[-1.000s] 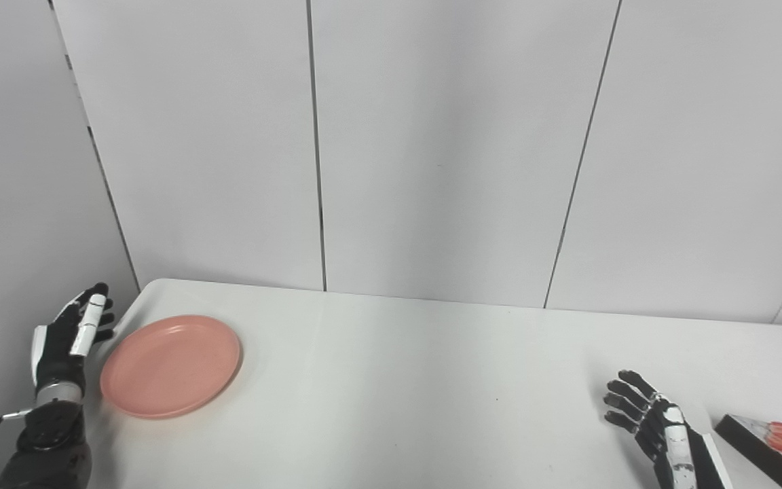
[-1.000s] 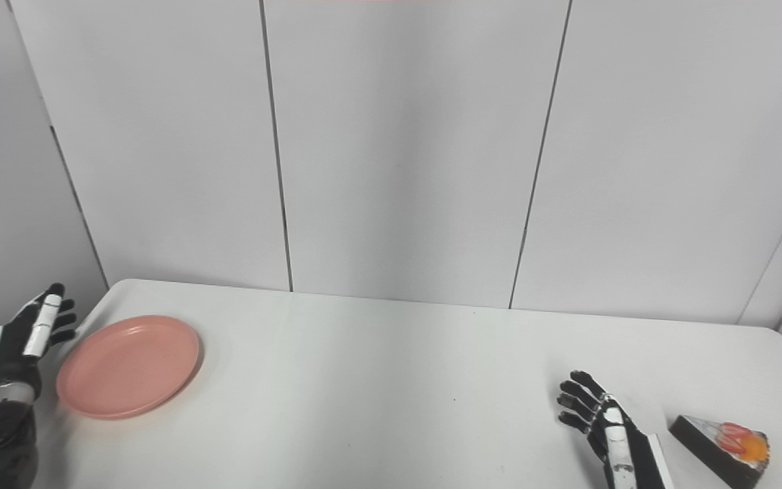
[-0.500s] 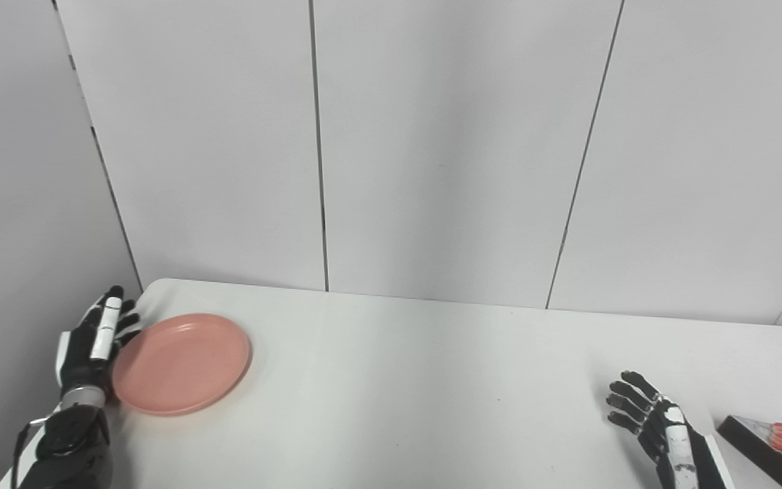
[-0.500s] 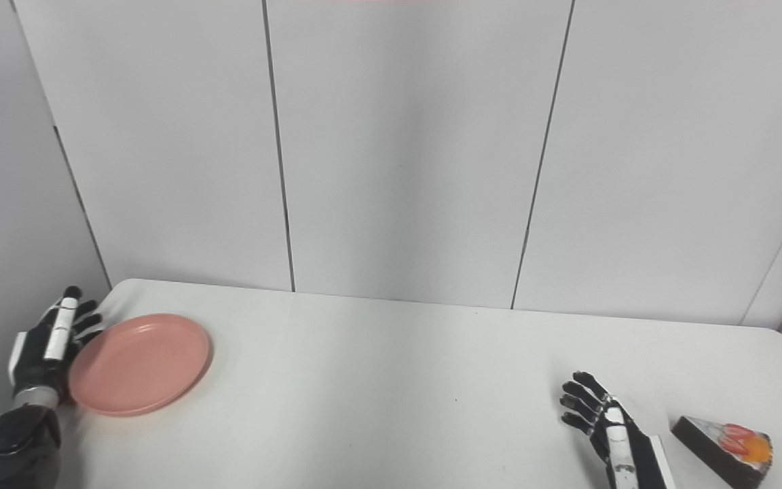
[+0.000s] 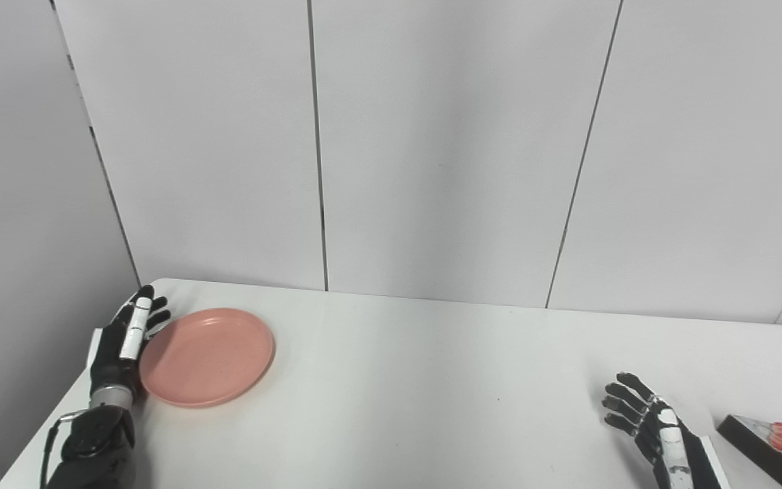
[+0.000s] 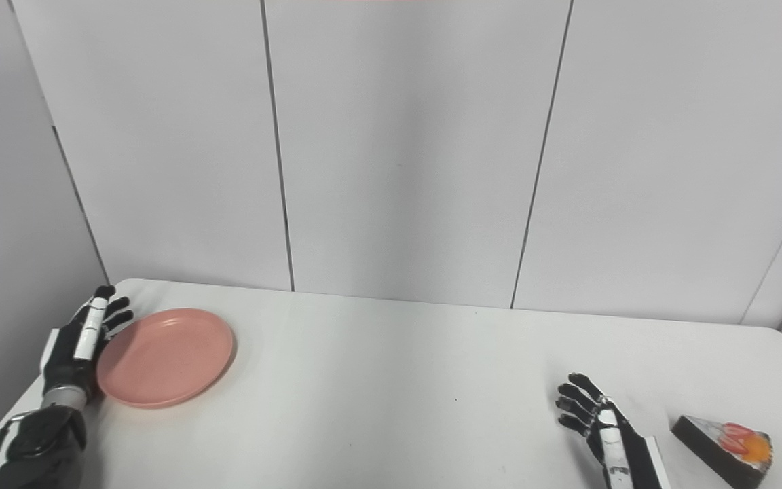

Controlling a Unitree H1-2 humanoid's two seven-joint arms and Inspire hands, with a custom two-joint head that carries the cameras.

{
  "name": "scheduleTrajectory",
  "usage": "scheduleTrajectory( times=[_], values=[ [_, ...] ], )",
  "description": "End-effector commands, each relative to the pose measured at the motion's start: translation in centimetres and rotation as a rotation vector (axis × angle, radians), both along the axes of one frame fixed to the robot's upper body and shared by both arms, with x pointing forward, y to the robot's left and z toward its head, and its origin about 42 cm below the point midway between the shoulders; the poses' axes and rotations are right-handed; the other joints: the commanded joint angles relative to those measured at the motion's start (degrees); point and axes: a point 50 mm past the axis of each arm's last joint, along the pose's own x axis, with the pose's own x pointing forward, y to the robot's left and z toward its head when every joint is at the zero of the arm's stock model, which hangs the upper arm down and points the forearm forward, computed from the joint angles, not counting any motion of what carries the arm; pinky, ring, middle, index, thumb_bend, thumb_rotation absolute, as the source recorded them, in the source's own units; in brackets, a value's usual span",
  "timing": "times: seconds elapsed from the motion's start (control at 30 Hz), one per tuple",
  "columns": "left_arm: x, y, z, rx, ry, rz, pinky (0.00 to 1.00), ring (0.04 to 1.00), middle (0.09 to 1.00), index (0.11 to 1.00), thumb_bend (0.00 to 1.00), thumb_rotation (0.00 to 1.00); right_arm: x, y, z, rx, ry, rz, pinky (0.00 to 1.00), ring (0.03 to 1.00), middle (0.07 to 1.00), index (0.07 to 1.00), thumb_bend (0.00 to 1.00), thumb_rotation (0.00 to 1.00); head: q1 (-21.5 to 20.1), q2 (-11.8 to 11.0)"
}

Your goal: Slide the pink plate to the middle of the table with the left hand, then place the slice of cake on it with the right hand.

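Left hand [image 5: 123,346] spread flat, fingers pressed to left rim of pink plate [image 5: 207,356], on table's [image 5: 432,380] left part. Right hand [image 5: 645,424] splayed, empty; slice of cake [image 5: 768,448] just right of its fingers, apart

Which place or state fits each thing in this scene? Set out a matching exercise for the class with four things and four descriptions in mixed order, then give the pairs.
Things:
1. pink plate
2. slice of cake
3. left hand
4. right hand

Descriptions:
A. open, on the table just left of the dark wedge
B. empty, near the table's left end
C. open, against the plate's left rim
D. at the table's near right corner, topped red and orange

Pairs: 1-B, 2-D, 3-C, 4-A
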Motion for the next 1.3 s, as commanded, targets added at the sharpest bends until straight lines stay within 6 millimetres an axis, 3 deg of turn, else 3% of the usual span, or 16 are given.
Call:
scheduleTrajectory(
  times=[0.0, 0.1, 0.23, 0.37, 0.7, 0.8, 0.9, 1.27],
  values=[
    [0.8, -1.2, 1.1, 0.013, -0.053, -0.068, 0.70, 0.806, 0.802, 0.820, 0.80, 0.81, -3.8, 1.3, -6.0, 0.059, 0.207, -0.012, 0.77, 0.790, 0.792, 0.807, 0.91, 1.00, 0.0, 0.1],
    [0.9, -2.0, 1.1, 0.023, -0.063, -0.097, 0.69, 0.808, 0.809, 0.833, 0.76, 0.82, -3.8, 1.4, -6.0, 0.065, 0.209, -0.012, 0.77, 0.791, 0.792, 0.805, 0.91, 1.00, -0.1, 0.1],
    [1.3, -3.3, 1.3, 0.029, -0.069, -0.128, 0.72, 0.821, 0.816, 0.865, 0.77, 0.84, -3.8, 1.7, -6.0, 0.068, 0.211, -0.014, 0.77, 0.786, 0.785, 0.799, 0.91, 1.00, -0.6, 0.4],
    [1.8, -5.0, 1.4, 0.033, -0.079, -0.160, 0.69, 0.809, 0.804, 0.844, 0.77, 0.84, -3.7, 1.9, -5.9, 0.070, 0.208, -0.014, 0.77, 0.784, 0.782, 0.799, 0.91, 1.00, -1.1, 0.4],
    [3.1, -8.5, 1.7, 0.016, -0.083, -0.242, 0.77, 0.847, 0.843, 0.878, 0.68, 0.84, -3.6, 2.4, -5.7, 0.072, 0.207, -0.011, 0.76, 0.791, 0.789, 0.809, 0.91, 1.00, -1.7, 0.4],
    [3.4, -9.2, 1.6, 0.005, -0.075, -0.246, 0.75, 0.851, 0.852, 0.884, 0.77, 0.83, -3.7, 2.5, -5.6, 0.074, 0.207, -0.010, 0.76, 0.792, 0.792, 0.810, 0.90, 1.00, -1.9, 0.6],
    [3.6, -10.1, 1.7, -0.006, -0.077, -0.255, 0.75, 0.839, 0.840, 0.869, 0.76, 0.83, -3.8, 2.7, -5.4, 0.074, 0.206, -0.006, 0.76, 0.793, 0.793, 0.811, 0.89, 1.00, -2.4, 0.9],
    [2.5, -14.5, 0.7, -0.001, -0.064, -0.363, 0.70, 0.817, 0.822, 0.859, 0.70, 0.84, -4.0, 3.5, -4.8, 0.072, 0.205, -0.003, 0.77, 0.799, 0.796, 0.809, 0.88, 1.00, -4.4, 1.7]
  ],
)
